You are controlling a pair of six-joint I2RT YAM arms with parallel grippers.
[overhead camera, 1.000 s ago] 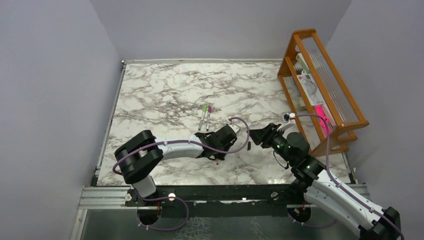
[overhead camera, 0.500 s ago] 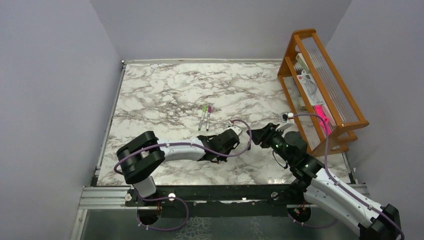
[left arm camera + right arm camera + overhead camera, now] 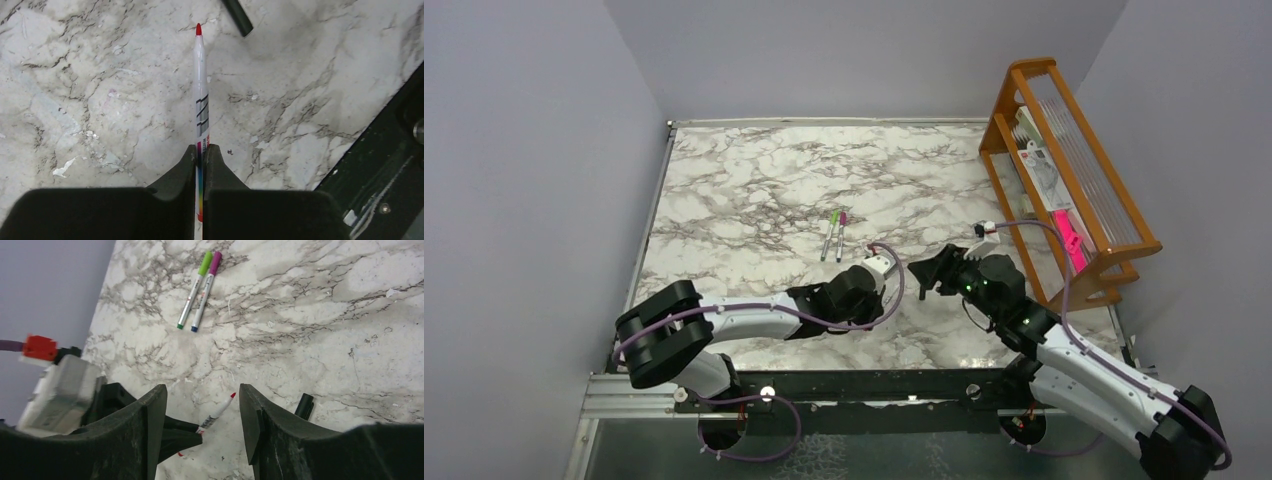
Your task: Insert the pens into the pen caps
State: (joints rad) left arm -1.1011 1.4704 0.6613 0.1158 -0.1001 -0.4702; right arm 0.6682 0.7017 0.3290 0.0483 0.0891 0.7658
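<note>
My left gripper point(image 3: 200, 148) is shut on a silvery pen point(image 3: 200, 90) whose bare red tip points away over the marble. A black cap point(image 3: 237, 17) lies on the table just past and right of that tip. My right gripper point(image 3: 200, 396) is open and empty, and hovers above the held pen point(image 3: 218, 413), which shows between its fingers. The black cap point(image 3: 304, 405) lies just outside its right finger. Two capped pens, one with a green cap point(image 3: 829, 236) and one with a magenta cap point(image 3: 841, 233), lie side by side farther back.
A wooden rack point(image 3: 1064, 170) stands at the right edge and holds papers and a pink tool point(image 3: 1070, 240). The table's dark front rail point(image 3: 385, 160) runs close to the right of my left gripper. Grey walls enclose the table.
My left arm has pulled its wrist back and to the left, with the pen in it. My right gripper has come down a little, over the pen's tip.
</note>
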